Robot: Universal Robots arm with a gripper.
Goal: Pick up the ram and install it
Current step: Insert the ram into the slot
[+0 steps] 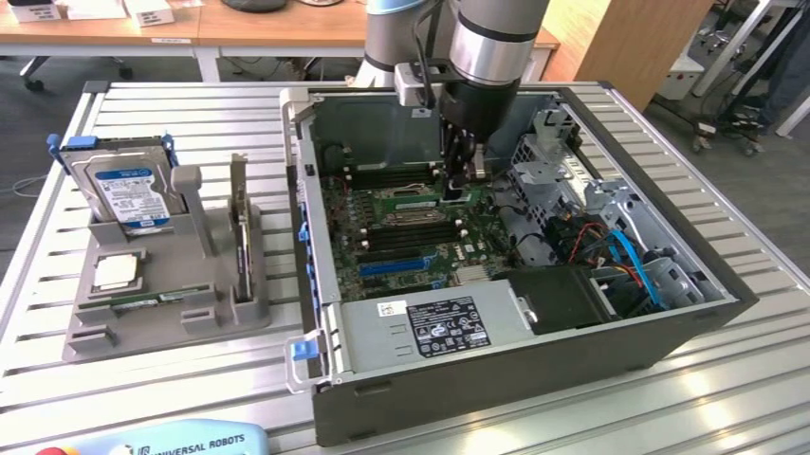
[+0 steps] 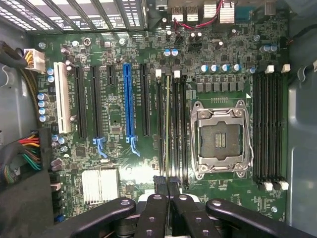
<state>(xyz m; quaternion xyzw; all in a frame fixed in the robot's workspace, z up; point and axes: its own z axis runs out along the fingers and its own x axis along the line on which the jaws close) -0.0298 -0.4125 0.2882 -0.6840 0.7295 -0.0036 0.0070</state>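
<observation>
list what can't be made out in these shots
Whether the ram is fully seated: wrist view shows it edge-on, and the pincer covers its near end.
Lower part of the hard drive: exterior view, sunk in the grey holder.
Print on the power supply label: exterior view, too small.

motherboard [image 2: 116,158] green | slot [image 2: 129,101] blue | drive label [image 1: 131,194] blue | fingers [image 2: 160,187] black

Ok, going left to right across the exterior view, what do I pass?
Hard drive → spare ram in the holder → case's blue latch → gripper shut on the ram → blue cable.
</observation>
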